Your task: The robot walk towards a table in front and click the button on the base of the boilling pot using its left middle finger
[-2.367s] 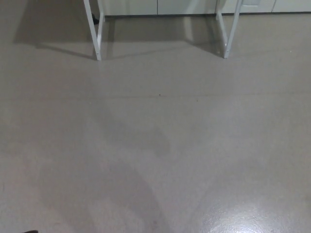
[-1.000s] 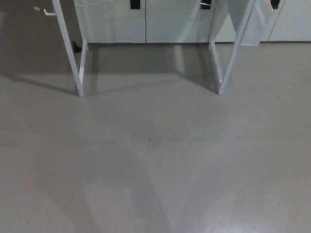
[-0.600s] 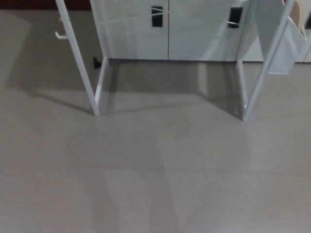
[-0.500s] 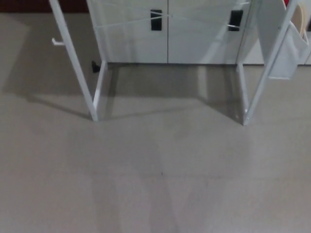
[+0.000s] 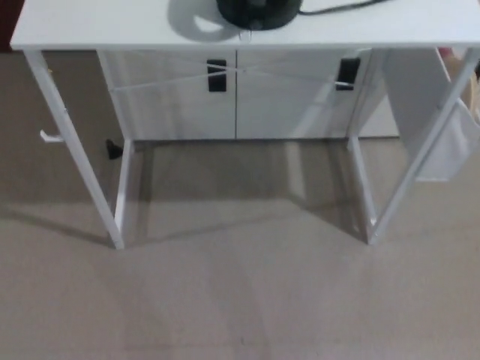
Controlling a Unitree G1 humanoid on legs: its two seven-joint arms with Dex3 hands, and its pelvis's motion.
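— Floor (image 5: 240, 300) fills most of the view, bare and grey. Neither hand shows, so where things lie from a hand, and whether the fingers are wide or closed, I cannot tell.

— Biggest risk?

— Likely walking into the white table (image 5: 112, 26). Its front legs stand on the floor ahead, its top edge faces the robot.

— And the target?

— Only the black base (image 5: 259, 11) of the pot shows, on the tabletop at the picture's upper edge, a cable (image 5: 345, 7) running off to the right. The button is too small to make out, so a blind reach would probably miss it.

— Anything else?

— White cabinets (image 5: 240, 97) behind the table, and a small white hook (image 5: 49, 136) on the left leg.
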